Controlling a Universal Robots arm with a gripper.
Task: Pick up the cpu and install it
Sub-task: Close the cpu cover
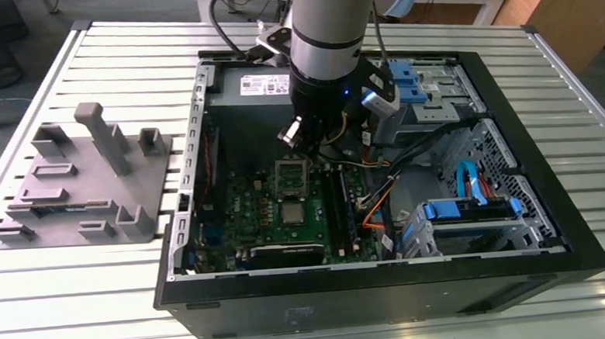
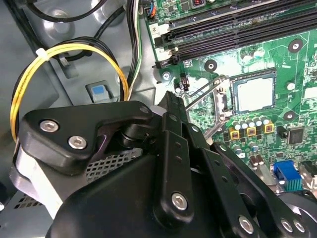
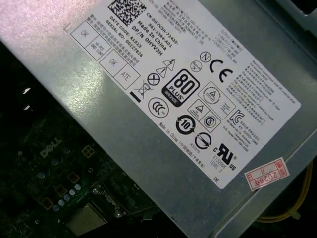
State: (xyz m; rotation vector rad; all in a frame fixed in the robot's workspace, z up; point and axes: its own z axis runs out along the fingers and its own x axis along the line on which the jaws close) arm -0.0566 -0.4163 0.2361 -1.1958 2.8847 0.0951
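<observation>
Silver cpu (image 2: 253, 94), apparently in the socket (image 2: 227, 101).

The exterior view looks steeply down from well back onto the counter (image 1: 119, 39) and the open computer case (image 1: 392, 297). Both wrist views sit close inside the case. The second wrist view faces the motherboard (image 2: 277, 64) and the first wrist view the power supply (image 3: 148, 44). All three share the board around the cpu (image 1: 291, 211).
</observation>
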